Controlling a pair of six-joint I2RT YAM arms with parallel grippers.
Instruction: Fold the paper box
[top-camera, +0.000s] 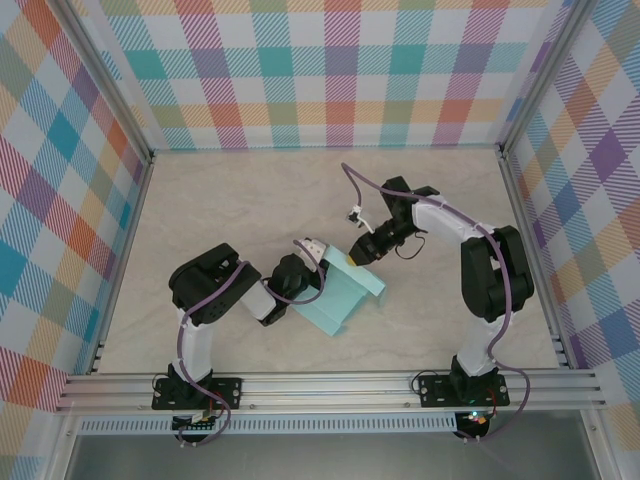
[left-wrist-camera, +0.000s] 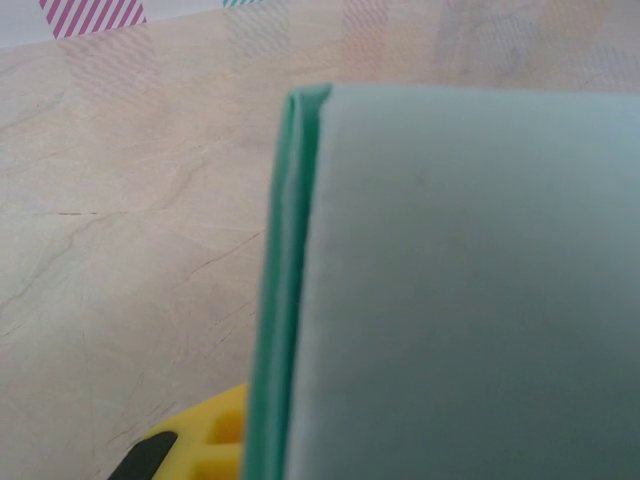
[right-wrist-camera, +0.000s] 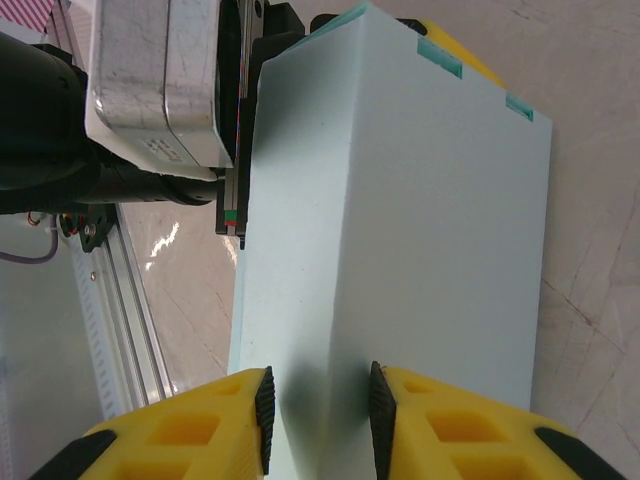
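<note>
Mint card: the paper box (top-camera: 345, 295) lies mid-desk between my arms. My left gripper (top-camera: 312, 264) is clamped on its left edge, apparently to anchor it. My right gripper (right-wrist-camera: 318, 400) pinches a raised fold, likely to set the crease. Pale veined desk (top-camera: 230, 200); plaid walls (top-camera: 330, 70); aluminium frame (top-camera: 330, 385).

Lab robot cell: alu frame (top-camera: 330, 385), plaid walls (top-camera: 330, 70).

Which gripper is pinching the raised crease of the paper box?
The right gripper: its yellow fingers clamp the ridge where two panels of the paper box meet. The left gripper instead holds a side edge at the opposite end.
</note>
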